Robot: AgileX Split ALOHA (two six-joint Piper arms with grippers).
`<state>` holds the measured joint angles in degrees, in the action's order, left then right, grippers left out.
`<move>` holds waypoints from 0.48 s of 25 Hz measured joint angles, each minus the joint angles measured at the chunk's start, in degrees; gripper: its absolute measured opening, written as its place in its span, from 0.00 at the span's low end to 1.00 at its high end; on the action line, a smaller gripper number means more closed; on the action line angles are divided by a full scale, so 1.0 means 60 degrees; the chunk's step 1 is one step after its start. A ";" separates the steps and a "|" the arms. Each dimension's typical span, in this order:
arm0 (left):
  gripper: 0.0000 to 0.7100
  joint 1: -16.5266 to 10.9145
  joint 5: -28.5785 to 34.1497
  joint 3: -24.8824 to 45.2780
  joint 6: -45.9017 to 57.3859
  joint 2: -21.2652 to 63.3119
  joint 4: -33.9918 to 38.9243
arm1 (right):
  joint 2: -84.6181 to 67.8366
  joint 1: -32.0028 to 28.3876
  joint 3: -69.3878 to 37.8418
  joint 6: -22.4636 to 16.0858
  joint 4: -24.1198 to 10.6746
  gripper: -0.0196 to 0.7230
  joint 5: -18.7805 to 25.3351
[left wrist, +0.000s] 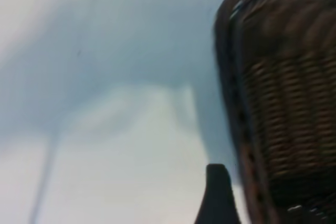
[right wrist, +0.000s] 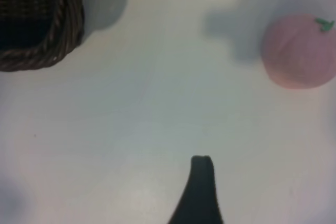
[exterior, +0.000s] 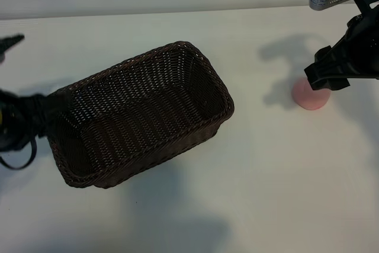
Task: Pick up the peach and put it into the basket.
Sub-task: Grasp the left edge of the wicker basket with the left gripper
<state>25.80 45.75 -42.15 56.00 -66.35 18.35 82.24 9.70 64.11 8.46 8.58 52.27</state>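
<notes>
Right hand (exterior: 323, 78) open above peach (exterior: 310, 94); basket (exterior: 142, 114) well apart.

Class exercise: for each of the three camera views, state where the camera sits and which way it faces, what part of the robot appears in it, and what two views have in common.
Exterior: above the table, looking steeply down at the basket, the peach and both arms.
Left wrist: on the left arm, looking down beside the basket's wall; one dark fingertip shows.
Right wrist: on the right arm, looking down at the peach and a basket corner; one fingertip shows.
Shared: all three show the basket.
</notes>
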 joint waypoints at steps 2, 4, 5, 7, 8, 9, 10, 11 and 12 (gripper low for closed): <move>0.77 0.0000 -0.0013 0.0268 0.0166 0.0000 0.0068 | 0.0000 0.0000 0.0000 0.0000 0.0000 0.83 0.0000; 0.77 0.0000 -0.0049 0.0549 0.0531 0.0000 0.0195 | 0.0000 0.0000 0.0000 0.0000 0.0000 0.83 0.0000; 0.76 0.0000 -0.0092 0.0693 0.0765 0.0000 0.0291 | 0.0000 0.0000 0.0000 0.0000 0.0000 0.83 0.0000; 0.76 0.0000 -0.0252 0.0941 0.1079 0.0000 0.0442 | 0.0000 0.0000 0.0000 0.0000 0.0000 0.83 0.0000; 0.76 0.0000 -0.0309 0.1019 0.1180 0.0000 0.0473 | 0.0000 0.0000 0.0000 0.0000 0.0000 0.83 0.0000; 0.76 0.0000 -0.0414 0.1086 0.1295 0.0000 0.0508 | 0.0000 0.0000 0.0000 0.0000 0.0000 0.83 0.0000; 0.76 0.0000 -0.0521 0.1111 0.1365 0.0000 0.0544 | 0.0000 0.0000 0.0000 0.0000 0.0000 0.83 0.0000; 0.76 0.0000 -0.0600 0.1111 0.1453 0.0000 0.0597 | 0.0000 0.0000 0.0000 0.0000 0.0000 0.83 0.0000; 0.76 0.0000 -0.0689 0.1111 0.1575 -0.0024 0.0677 | 0.0000 0.0000 0.0000 0.0000 0.0000 0.83 0.0000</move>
<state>25.80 41.62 -35.49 65.45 -66.49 22.42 82.24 9.70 64.11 8.46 8.58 52.27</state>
